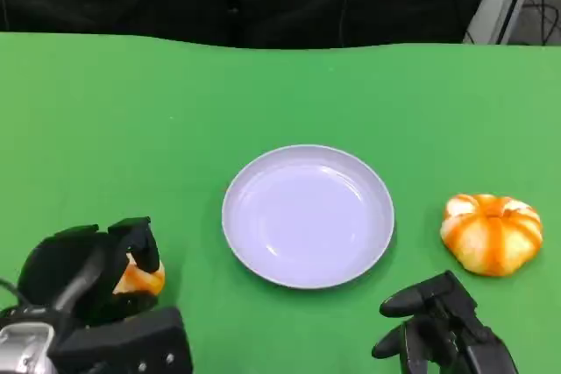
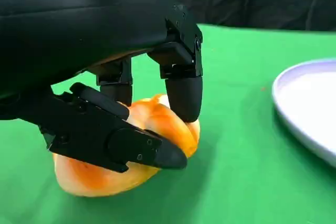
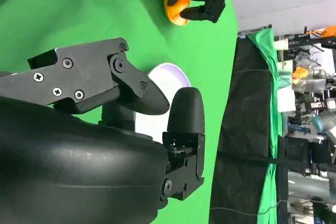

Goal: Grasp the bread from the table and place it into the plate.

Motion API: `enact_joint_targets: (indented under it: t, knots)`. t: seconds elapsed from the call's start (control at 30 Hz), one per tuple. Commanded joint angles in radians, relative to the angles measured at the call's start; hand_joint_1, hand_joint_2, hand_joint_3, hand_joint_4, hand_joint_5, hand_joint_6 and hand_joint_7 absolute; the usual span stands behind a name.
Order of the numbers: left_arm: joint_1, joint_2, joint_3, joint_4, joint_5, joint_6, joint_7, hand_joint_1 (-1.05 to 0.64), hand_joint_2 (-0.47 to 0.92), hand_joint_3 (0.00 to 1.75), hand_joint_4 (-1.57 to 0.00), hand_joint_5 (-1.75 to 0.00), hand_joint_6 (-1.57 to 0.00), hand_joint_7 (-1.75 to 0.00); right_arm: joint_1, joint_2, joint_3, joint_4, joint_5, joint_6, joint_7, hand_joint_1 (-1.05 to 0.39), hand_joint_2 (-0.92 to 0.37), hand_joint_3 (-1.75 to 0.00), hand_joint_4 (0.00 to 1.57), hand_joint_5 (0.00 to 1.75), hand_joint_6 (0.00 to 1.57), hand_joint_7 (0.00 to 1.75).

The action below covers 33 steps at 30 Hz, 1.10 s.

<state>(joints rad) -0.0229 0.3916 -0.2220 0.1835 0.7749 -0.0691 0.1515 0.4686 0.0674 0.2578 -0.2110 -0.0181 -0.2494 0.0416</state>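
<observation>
1. At the near left corner of the green desk [image 1: 105, 120], the left robot hand [image 1: 96, 273] is closed over a small orange-glazed bread [image 1: 140, 279].
2. From the left wrist camera, that bread [image 2: 105, 174] sits on the desk surface with black fingers [image 2: 184, 95] pressing it from above and from the near side; the hold is a clasp around the bread's upper part.
3. Whether the bread is lifted clear of the desk cannot be told; it appears to rest on it.
4. Centre of the desk: a pale round plate [image 1: 307, 215], upright, with nothing in it. It lies well apart from the held bread.
5. Right of the plate, apart from its rim, lies a second, larger bread [image 1: 491, 232] with orange stripes, untouched.
6. Near right edge: the right robot hand [image 1: 434, 326] hovers just in front of the second bread, fingers apart and holding nothing.
</observation>
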Motion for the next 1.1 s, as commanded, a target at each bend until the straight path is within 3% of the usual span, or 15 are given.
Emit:
enact_joint_targets:
  t: [0.03,0.27,0.43,0.53,0.67,1.1]
  knots:
    - [0.042,0.042,0.028,-0.040,-0.015,-0.069,0.078,-0.27,0.67,0.89,-0.81,-1.75,-0.60,-1.75,0.003,-0.002,-0.003,-0.013,0.004,0.006,-0.007,-0.27,-0.92,-0.94,0.19,1.75,0.08,1.75]
    - [0.061,0.040,0.030,-0.068,-0.009,-0.210,0.214,-0.22,0.52,1.14,-0.80,-1.75,-0.57,-1.75,-0.001,-0.002,-0.004,-0.005,0.007,0.000,-0.005,-0.26,-0.92,-0.94,0.19,1.75,0.08,1.75]
    - [0.027,0.029,0.012,-0.047,0.011,-0.301,0.292,-0.21,0.47,1.20,-0.81,-1.75,-0.58,-1.75,-0.001,-0.002,-0.003,-0.006,0.006,0.002,-0.006,-0.26,-0.92,-0.95,0.19,1.75,0.08,1.75]
    - [-0.017,0.007,-0.012,-0.034,0.021,-0.331,0.310,-0.23,0.41,1.36,-0.84,-1.75,-0.58,-1.75,0.000,0.000,-0.001,-0.008,0.004,0.005,-0.009,-0.27,-0.92,-0.94,0.20,1.75,0.09,1.75]
    - [-0.042,-0.007,-0.029,-0.029,0.036,-0.330,0.314,-0.24,0.40,1.39,-0.84,-1.75,-0.58,-1.75,-0.001,0.001,0.000,-0.007,0.006,0.005,-0.008,-0.27,-0.92,-0.94,0.20,1.75,0.09,1.75]
    - [-0.288,-0.150,-0.159,0.199,0.054,-0.377,0.361,-0.26,0.41,1.45,-0.89,-1.75,-0.61,-1.75,0.001,0.001,0.004,-0.004,0.014,-0.002,-0.003,-0.26,-0.92,-0.95,0.20,1.75,0.09,1.75]
